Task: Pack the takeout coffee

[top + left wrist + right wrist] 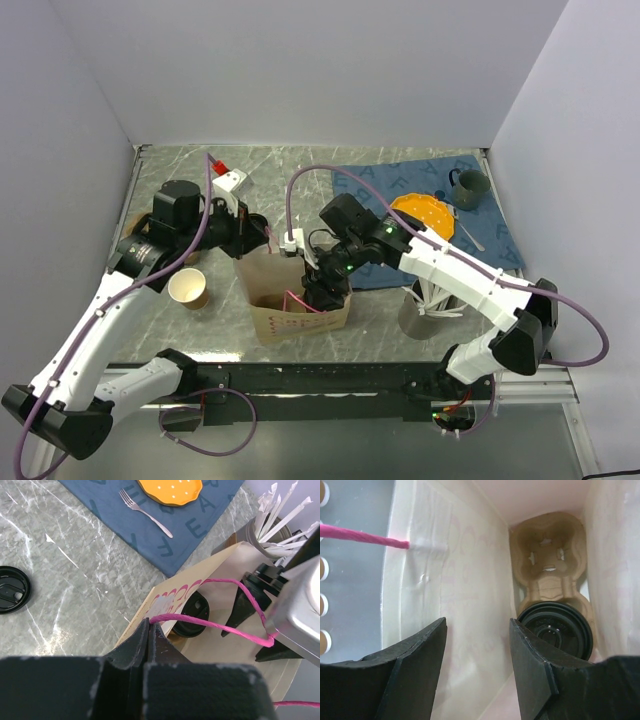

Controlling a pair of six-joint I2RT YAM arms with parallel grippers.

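Right wrist: the right gripper (477, 630), jaws apart, is hovering over the takeout coffee (555, 630); the left gripper (149, 626) is clamping the pink handle (220, 629).

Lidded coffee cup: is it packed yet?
Looks nearly done. The brown paper cup with round black lid sits in the pulp carrier inside the brown paper bag. The left gripper pinches the bag's pink handle; the open right gripper hangs inside. Remaining, probably: lifting out and letting go.
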